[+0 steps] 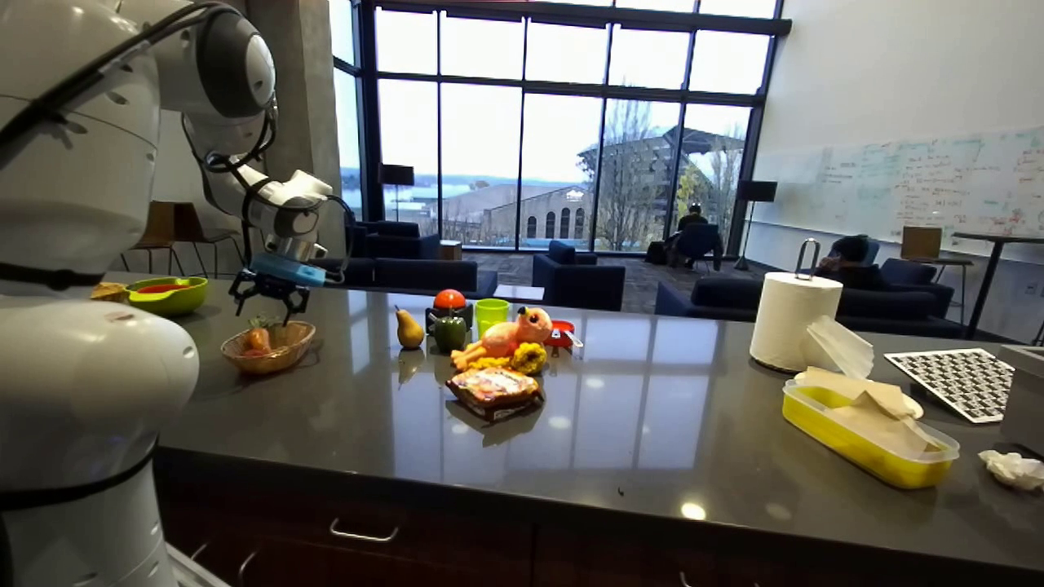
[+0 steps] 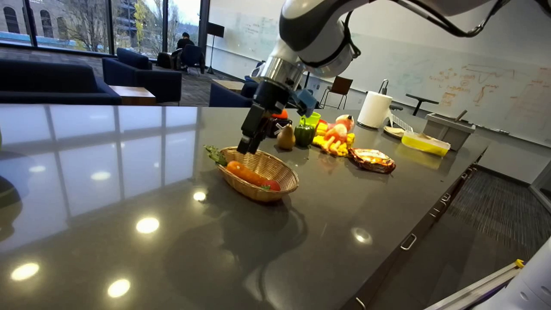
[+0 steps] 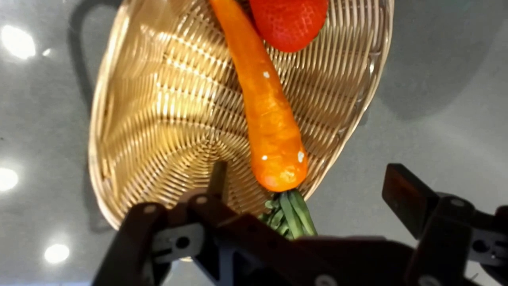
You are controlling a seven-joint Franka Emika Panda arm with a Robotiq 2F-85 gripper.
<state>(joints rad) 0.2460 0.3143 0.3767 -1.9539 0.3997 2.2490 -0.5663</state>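
My gripper [image 3: 311, 171] stands open above one end of an oval wicker basket [image 3: 178, 131], nothing between its fingers. One finger is over the basket's inside, while the other finger [image 3: 408, 198] is over the counter beyond the rim. An orange toy carrot [image 3: 270, 131] lies lengthwise in the basket. Its green leafy top [image 3: 293, 214] sticks out past the rim, partly hidden by the gripper in the wrist view. Beside the carrot's thin end is a red strawberry-like fruit [image 3: 289, 24], cut off by the frame. Both exterior views show the gripper [image 2: 247, 148] above the basket [image 2: 286, 174], apart from the carrot [image 2: 245, 172].
A pear [image 1: 409, 330], green pepper [image 1: 450, 333], green cup [image 1: 492, 314], pink plush toy [image 1: 522, 326] and snack packet [image 1: 496, 390] are grouped mid-counter. A green bowl [image 1: 169, 299] sits behind the basket. Farther along stand a paper towel roll [image 1: 791, 318] and yellow container [image 1: 864, 448].
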